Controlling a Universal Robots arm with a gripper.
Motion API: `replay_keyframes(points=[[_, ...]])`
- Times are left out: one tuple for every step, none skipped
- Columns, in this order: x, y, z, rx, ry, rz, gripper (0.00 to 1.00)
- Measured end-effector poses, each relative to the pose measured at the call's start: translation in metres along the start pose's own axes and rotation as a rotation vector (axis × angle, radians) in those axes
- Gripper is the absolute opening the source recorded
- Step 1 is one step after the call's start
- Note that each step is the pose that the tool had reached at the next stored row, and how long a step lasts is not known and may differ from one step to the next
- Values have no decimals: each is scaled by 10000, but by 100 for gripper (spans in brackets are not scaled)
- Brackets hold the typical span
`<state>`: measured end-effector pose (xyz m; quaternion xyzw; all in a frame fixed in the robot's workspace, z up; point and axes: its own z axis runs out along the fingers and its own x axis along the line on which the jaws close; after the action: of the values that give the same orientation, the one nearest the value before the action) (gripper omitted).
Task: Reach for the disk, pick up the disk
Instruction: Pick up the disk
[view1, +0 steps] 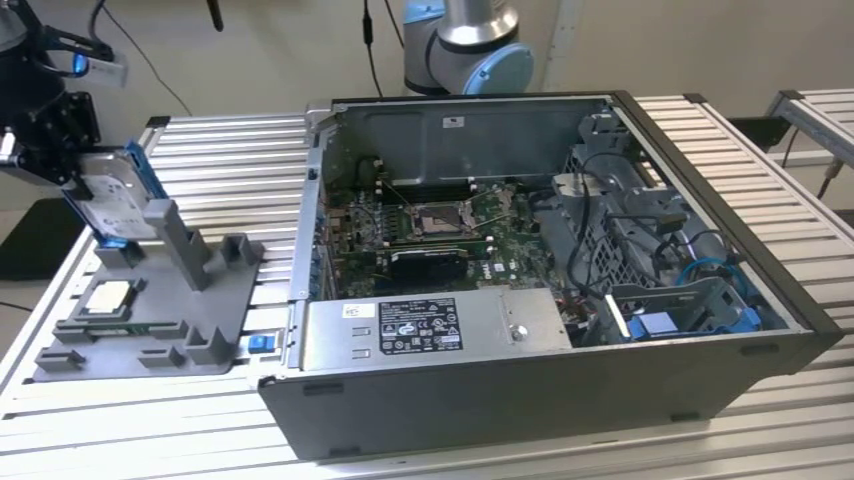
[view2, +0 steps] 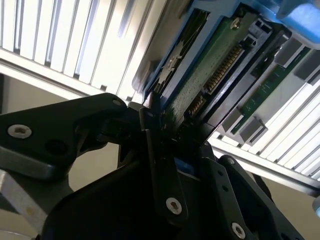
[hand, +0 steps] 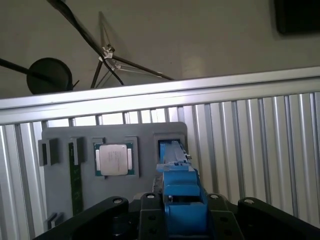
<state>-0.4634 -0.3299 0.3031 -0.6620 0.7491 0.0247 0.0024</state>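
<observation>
At the exterior view's far left, the gripper (view1: 88, 182) is clamped on the disk (view1: 118, 205). The disk stands on edge, long axis upright, just right of the gripper's body, at the tray's (view1: 160, 345) far corner. The case (view1: 534, 410) sits farther right.

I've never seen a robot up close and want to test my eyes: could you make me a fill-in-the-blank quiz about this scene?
1. The claw is shut on the disk, gripping its ___ side frame.
2. The small square chip lies on a ___ holder.
3. The computer case beside the holder has its side ___.
Missing words: blue; grey; open.
</observation>
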Motion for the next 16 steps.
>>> replay_keyframes(points=[[0, 1, -10, -1, 1, 0, 0], [-1, 1, -19, -1, 0, 0, 0], [-1, 1, -28, -1, 1, 1, 0], [-1, 1, -37, -1, 1, 0, 0], [-2, 2, -46, 0, 0, 0, 0], [-2, 2, -55, -1, 0, 0, 0], [-2, 2, -64, 0, 0, 1, 0], [-3, 3, -75, -1, 0, 0, 0], [-3, 3, -87, -1, 0, 1, 0], [-4, 4, -99, 0, 0, 1, 0], [-4, 4, -110, -1, 1, 0, 0], [-4, 4, -121, -1, 0, 0, 0], [-5, 5, -133, -1, 0, 0, 0], [-5, 5, -144, -1, 1, 1, 0], [-6, 5, -155, -1, 0, 0, 0], [-6, 6, -165, -1, 0, 0, 0]])
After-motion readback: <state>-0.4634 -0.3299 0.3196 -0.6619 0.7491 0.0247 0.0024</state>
